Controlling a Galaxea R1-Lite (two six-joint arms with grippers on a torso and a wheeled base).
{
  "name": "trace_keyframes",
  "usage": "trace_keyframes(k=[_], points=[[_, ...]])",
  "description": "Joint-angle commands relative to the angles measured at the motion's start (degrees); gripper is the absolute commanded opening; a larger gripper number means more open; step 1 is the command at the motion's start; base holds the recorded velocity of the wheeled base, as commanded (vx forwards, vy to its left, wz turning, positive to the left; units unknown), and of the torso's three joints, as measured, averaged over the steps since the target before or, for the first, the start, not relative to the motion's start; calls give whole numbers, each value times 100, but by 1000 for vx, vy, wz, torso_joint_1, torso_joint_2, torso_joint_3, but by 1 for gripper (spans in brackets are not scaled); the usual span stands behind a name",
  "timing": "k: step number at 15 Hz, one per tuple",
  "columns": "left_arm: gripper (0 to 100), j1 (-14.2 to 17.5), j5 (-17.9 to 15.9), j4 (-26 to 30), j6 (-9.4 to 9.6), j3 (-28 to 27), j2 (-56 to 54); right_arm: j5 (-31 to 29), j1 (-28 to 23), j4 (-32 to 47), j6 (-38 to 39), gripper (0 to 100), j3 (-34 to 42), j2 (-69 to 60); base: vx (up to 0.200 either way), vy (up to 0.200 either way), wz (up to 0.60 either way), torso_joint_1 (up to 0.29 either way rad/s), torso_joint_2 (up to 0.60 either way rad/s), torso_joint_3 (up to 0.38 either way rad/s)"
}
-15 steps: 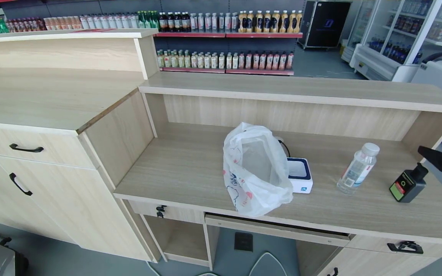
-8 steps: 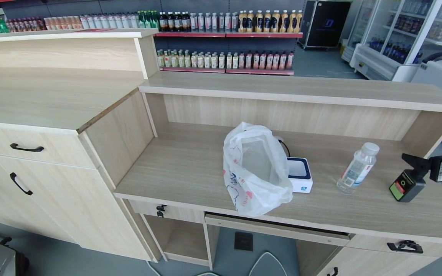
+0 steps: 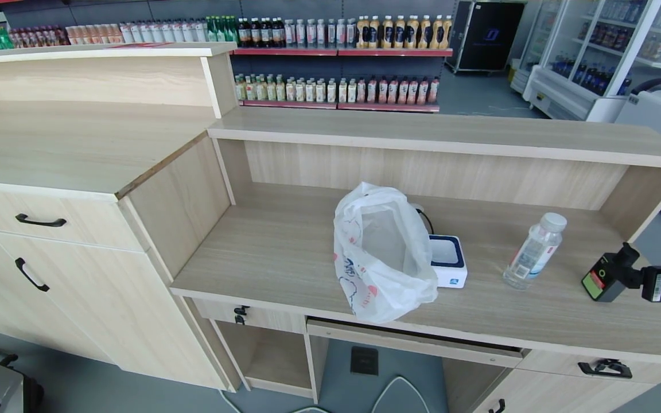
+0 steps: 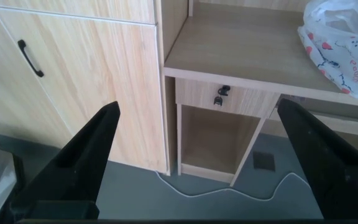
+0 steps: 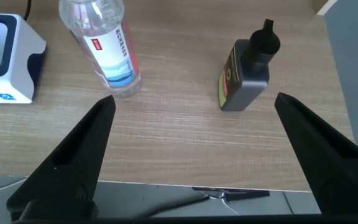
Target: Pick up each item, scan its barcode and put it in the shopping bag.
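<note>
A clear water bottle (image 3: 534, 252) (image 5: 107, 43) with a white cap stands on the right part of the wooden counter (image 3: 284, 252). To its right stands a small black bottle (image 3: 605, 279) (image 5: 244, 78) with a green and red label. A white plastic shopping bag (image 3: 385, 252) (image 4: 347, 46) stands open mid-counter, with the white and blue scanner (image 3: 448, 261) (image 5: 2, 59) right beside it. My right gripper (image 3: 652, 281) (image 5: 194, 102) is open at the counter's right end, just right of the black bottle, holding nothing. My left gripper (image 4: 197, 107) hangs open and empty, low in front of the cabinet.
A raised ledge (image 3: 451, 135) runs behind the counter, with a side wall (image 3: 646, 201) at its right end. A taller cabinet (image 3: 78, 149) with black handles stands to the left. Below the counter are a locked drawer (image 4: 225, 96) and a keyboard tray (image 3: 411, 341). Shelves of drinks (image 3: 336, 57) line the back.
My right gripper has come in from the right edge and dropped lower, ending beside the black bottle. The bottles, bag and scanner have stayed put.
</note>
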Motion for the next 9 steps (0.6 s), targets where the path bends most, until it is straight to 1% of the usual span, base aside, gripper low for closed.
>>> trace_keyframes(k=[1, 2, 4, 9], points=[[100, 4, 2, 0, -2, 0, 2, 80, 168, -271, 12, 100, -169, 605, 0, 0, 0, 0, 0, 0], [100, 4, 2, 0, -2, 0, 2, 71, 256, -359, 21, 100, -204, 746, 0, 0, 0, 0, 0, 0], [100, 4, 2, 0, -2, 0, 2, 71, 511, -825, 100, 100, -266, 1071, 0, 0, 0, 0, 0, 0], [100, 4, 2, 0, -2, 0, 2, 98, 774, -1036, 100, 100, -591, 1572, 0, 0, 0, 0, 0, 0]])
